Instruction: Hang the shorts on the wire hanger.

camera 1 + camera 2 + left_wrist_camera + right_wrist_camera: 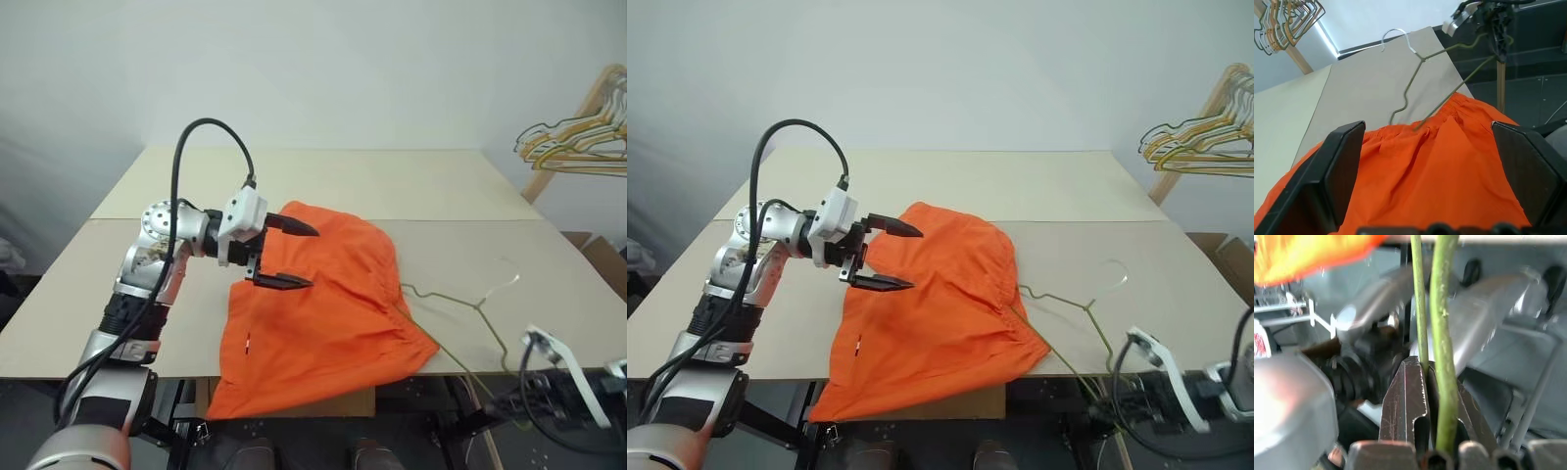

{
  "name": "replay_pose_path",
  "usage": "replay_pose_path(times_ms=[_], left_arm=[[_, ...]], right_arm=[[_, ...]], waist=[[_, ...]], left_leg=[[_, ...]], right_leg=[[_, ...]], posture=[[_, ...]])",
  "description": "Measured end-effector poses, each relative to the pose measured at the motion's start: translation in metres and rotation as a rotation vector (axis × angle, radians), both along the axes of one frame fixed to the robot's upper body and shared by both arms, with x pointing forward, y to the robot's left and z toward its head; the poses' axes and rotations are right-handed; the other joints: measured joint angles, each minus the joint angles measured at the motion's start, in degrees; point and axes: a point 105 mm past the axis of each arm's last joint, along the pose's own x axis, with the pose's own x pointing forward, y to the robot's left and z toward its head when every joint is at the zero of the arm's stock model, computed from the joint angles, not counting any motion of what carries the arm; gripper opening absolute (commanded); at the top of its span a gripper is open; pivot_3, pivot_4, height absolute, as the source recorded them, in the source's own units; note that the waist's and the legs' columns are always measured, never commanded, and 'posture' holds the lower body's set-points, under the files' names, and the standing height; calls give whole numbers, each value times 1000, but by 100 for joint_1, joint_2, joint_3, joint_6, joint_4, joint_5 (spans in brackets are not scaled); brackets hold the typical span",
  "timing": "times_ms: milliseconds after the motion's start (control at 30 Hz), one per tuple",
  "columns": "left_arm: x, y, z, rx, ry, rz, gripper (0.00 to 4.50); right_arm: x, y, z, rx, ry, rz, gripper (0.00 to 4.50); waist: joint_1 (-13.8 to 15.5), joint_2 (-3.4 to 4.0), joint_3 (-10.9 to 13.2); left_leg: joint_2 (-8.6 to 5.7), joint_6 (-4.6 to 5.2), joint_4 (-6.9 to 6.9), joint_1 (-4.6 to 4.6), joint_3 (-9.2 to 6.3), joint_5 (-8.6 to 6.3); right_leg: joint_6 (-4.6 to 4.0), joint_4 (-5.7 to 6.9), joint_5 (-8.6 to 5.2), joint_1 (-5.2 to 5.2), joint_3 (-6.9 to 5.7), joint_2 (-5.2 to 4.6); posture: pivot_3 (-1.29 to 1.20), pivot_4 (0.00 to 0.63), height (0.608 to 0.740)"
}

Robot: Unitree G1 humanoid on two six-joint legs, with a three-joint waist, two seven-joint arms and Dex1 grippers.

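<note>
On the near half of the pale beige table (323,186), the bright orange fabric shorts (318,313) lie spread flat, with one end drooping over the near edge. Their cloth is smooth across the middle and puckers into small folds along the gathered elastic waistband (400,304) on the right side. A small pale mark shows on the orange cloth near its left edge, too small to read; no brand or writing can be made out anywhere.

Just right of the waistband lies the thin dark olive-grey wire hanger (460,305), a triangle of bent wire whose pale hook (506,280) points toward the far right. One corner touches or slips under the gathered waistband, and its near side runs off the table's near edge toward the right gripper (1427,382). That claw is clamped tight on the green-grey wire, which passes straight up between its two dark fingers.

The left gripper (291,255) hovers above the left part of the shorts, pointing right, its two black fingers spread wide with nothing between them.

At the far right, bunched yellow and pale wire hangers (573,142) hang from a slanted wooden bar (573,122).
</note>
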Motion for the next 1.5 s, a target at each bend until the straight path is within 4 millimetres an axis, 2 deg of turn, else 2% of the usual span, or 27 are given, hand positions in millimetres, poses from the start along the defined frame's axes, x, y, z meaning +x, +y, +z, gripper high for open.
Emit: replay_pose_path(times_ms=[100,200,333,500,700,767,1000,1167,1333,1500], left_arm=[[0,2,0,9,-4,6,4470],[-3,3,-1,16,-13,6,4470],[-3,7,-1,26,-15,22,4470],[-4,8,-2,31,-14,23,4470],[-5,8,-2,34,-11,16,4470],[-5,8,-3,33,-7,16,4470],[-6,7,-4,34,0,0,4470],[-5,7,-4,34,-1,-2,4470],[-6,7,-4,39,0,-12,4470],[-7,7,-4,45,2,-22,4470]], right_arm=[[17,3,-7,4,-15,-20,0],[24,5,-13,18,-12,-34,0],[12,14,-19,39,11,12,0],[7,30,-12,104,3,79,0],[-19,47,-12,157,62,173,0],[-14,49,-15,163,45,142,0],[32,42,-24,157,-20,-76,0],[41,55,-34,198,-22,-111,0],[56,60,-31,250,-51,-162,0],[57,69,-29,291,-45,-141,0]], waist=[[40,-1,0],[110,0,0],[264,1,0],[349,0,0],[369,0,0],[338,-3,-1],[312,-2,0],[324,-1,-1],[308,0,-1],[313,0,-1]], left_leg=[[2,0,-1,-5,-3,0],[2,2,-5,-13,-4,-1],[2,15,-5,-28,-9,-9],[2,15,0,-30,-8,-9],[2,15,1,-31,-11,-9],[3,15,4,-28,-9,-9],[4,15,7,-21,-6,-7],[3,15,6,-31,-8,-8],[4,15,6,-32,-8,-8],[5,15,6,-33,-10,-8]], right_leg=[[1,2,1,-7,-4,3],[29,1,14,-10,-6,3],[28,0,9,-21,-13,3],[29,1,9,-22,-14,2],[25,1,7,-22,-18,2],[23,0,8,-20,-15,3],[13,6,12,-17,-11,7],[26,1,18,-19,-12,7],[28,2,20,-21,-12,7],[27,3,19,-21,-14,9]], posture=[[188,0,740],[201,0,740],[198,0,740],[193,0,740],[171,0,740],[171,0,740],[156,0,740],[157,0,740],[161,0,740],[172,0,740]])
